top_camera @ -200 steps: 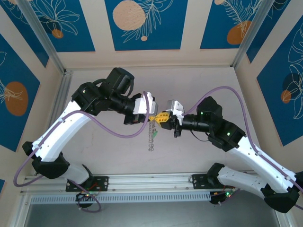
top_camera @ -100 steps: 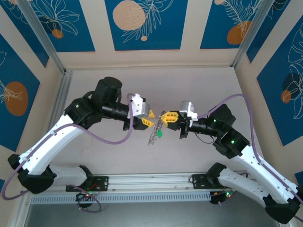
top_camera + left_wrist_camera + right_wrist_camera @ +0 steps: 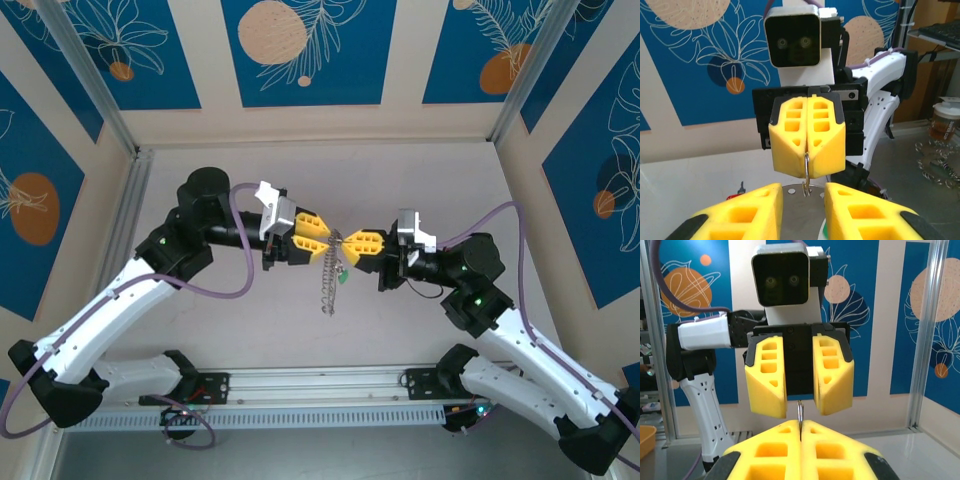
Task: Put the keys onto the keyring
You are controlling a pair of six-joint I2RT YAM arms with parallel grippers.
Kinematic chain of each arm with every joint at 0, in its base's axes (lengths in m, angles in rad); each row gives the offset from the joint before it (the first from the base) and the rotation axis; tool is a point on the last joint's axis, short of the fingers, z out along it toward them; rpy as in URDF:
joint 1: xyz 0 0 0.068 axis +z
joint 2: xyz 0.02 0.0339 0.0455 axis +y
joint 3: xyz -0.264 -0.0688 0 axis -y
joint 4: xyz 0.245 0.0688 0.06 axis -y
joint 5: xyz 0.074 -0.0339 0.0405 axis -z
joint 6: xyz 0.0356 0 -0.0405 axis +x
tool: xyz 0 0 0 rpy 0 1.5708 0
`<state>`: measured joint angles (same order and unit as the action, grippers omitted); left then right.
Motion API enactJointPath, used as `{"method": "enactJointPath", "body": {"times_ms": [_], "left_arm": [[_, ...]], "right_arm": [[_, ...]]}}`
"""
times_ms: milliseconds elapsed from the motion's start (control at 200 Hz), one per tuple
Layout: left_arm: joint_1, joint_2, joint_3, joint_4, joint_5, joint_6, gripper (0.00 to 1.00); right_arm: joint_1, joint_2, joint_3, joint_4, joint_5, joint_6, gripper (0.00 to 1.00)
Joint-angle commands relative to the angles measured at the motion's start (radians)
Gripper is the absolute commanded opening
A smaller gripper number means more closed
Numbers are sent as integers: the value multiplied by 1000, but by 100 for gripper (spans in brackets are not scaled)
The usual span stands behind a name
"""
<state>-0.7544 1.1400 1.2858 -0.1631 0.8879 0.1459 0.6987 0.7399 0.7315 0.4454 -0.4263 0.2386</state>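
One green key (image 3: 342, 278) appears to hang already on the keyring (image 3: 328, 285), which dangles from the right gripper (image 3: 349, 243), clamped shut on its top loop, while the left gripper (image 3: 330, 242) faces it partly open and empty; a second one is judged not yet fitted

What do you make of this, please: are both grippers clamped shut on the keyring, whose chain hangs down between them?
Not quite: only the right gripper is shut on the keyring. The left gripper is open, as the right wrist view shows. The chain does hang between them.
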Motion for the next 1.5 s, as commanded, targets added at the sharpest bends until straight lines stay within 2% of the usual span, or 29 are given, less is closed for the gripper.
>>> {"method": "enactJointPath", "body": {"times_ms": [0,300,520,645,775,925,1045,1146,1191,1256,1321,1361,1396,1426,1496], "left_arm": [[8,0,-22,153,57,-84,28],[6,15,-68,282,71,-172,28],[-2,36,-68,315,72,-187,26],[-4,43,-68,321,71,-186,19],[-5,46,-73,326,63,-185,16],[-6,44,-75,342,59,-189,0],[-6,37,-74,342,62,-179,0],[-6,23,-46,225,40,-98,0],[-7,19,-22,134,18,-35,0],[-13,18,22,-11,-19,64,0],[-27,18,65,-139,-83,164,0],[-38,19,86,-209,-124,224,0],[-45,20,101,-261,-162,269,0],[-53,20,110,-297,-186,304,0],[-67,21,126,-366,-227,364,0]], "right_arm": [[-4,-4,-17,157,36,66,0],[-4,46,-56,325,68,152,0],[-2,65,-59,367,77,175,0],[-2,71,-62,387,77,184,0],[-4,73,-66,410,84,194,0],[-3,99,-61,444,68,215,0],[-4,103,-73,445,75,224,0],[-4,67,-75,356,114,207,0],[-4,39,-67,270,136,182,12],[-4,-18,-51,119,170,131,38],[-5,-74,-25,-54,212,72,52],[-6,-110,-8,-168,239,27,68],[-9,-136,8,-266,274,-9,78],[-13,-152,28,-354,311,-37,83],[-31,-169,80,-541,407,-87,87]]}}
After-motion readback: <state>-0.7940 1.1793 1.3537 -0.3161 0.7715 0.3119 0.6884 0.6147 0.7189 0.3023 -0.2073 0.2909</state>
